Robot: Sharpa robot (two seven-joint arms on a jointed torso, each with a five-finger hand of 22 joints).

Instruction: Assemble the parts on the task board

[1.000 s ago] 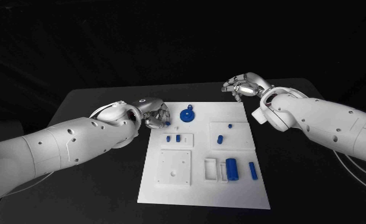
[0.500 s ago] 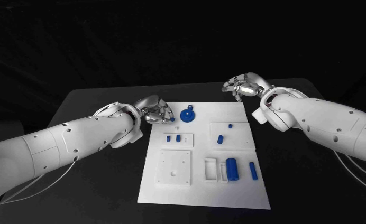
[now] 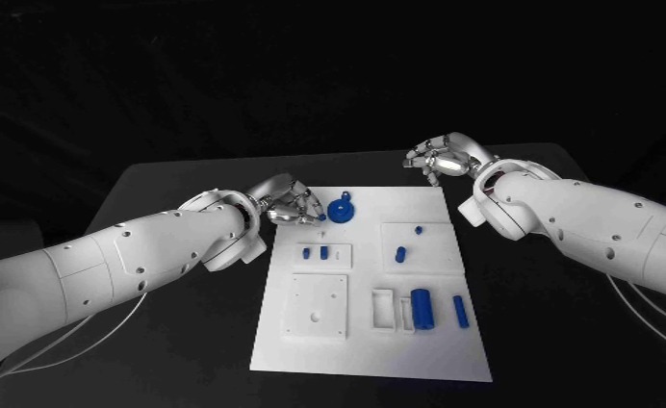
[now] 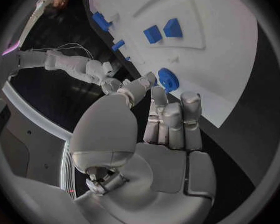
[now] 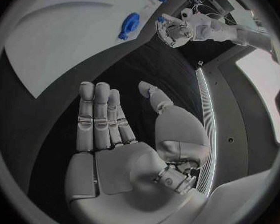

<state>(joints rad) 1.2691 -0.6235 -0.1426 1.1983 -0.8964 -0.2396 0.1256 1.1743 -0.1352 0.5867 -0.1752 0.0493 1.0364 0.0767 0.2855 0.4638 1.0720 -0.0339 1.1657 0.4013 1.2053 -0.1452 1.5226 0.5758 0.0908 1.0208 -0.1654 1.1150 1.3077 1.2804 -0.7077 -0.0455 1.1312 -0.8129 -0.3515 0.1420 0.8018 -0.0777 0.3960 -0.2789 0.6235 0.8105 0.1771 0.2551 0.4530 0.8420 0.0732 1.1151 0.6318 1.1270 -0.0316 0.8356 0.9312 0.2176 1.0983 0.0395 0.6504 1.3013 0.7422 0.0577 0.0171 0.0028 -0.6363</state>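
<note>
The white task board (image 3: 417, 350) is being shown lying flat in the middle of the black table (image 3: 166, 187), with the small blue parts spread over it. A round blue disc part (image 3: 340, 209) is sitting near the board's far left corner; two short blue pegs (image 3: 315, 253) are standing in a shallow recess, a small and a larger blue peg (image 3: 399, 254) are resting on a raised white block, and a blue cylinder (image 3: 422, 308) and a slim blue pin (image 3: 459, 310) are lying in the nearer row.

The left hand (image 3: 288, 203) is being held just beside the board's far left edge, close to the disc part; its fingers are drawn together with a small blue part pinched between their tips. In the left wrist view the fingers (image 4: 171, 122) are seen pointing toward the disc part (image 4: 167, 79), apart from it. The right hand (image 3: 445, 160) is being held beyond the board's far right corner, holding nothing, its fingers (image 5: 99, 117) lying straight and side by side.

The parts are judged to be light, rigid plastic, smooth enough to slip under metal fingertips; the disc is probably best taken by its rim, the pins across their middle. No brand, label or legible writing is being shown.
</note>
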